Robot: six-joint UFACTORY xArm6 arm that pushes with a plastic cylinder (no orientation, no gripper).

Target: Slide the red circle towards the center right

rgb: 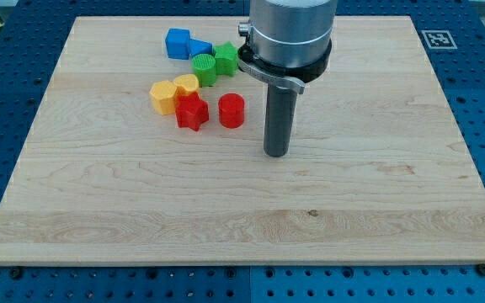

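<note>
- red circle (231, 110): upper half of the wooden board (377, 210), left of board centre, nearer the top edge than the bottom edge; upright, nothing touching it that I can see.
- my tip (276, 155): on the board to the view's right of the red circle and a bit lower; near it, a clear gap between, no contact.
- no claw on this arm, just the dark rod (277, 118) under a grey round housing (289, 34), so no open/closed state to report.
- red star-shaped block (191, 111): just beside the red circle on its left, small gap.
- two yellow/orange blocks: one (164, 96) left of the red star, one (186, 84) just above the star; they touch each other, and both look to be touching the star; shapes hard to make out.
- green round block (204, 68) and green star-shaped block (225, 59): side by side above the reds, touching or nearly.
- two blue blocks: squarish one (178, 43), and a smaller one (199, 47) right against it, closest to the top edge.
- whole cluster sits toward the top-left part of the board; the tip is to the right of it.
- board lies on a blue perforated table (7, 101); black-and-white marker tag (437, 39) at the top-right corner.
</note>
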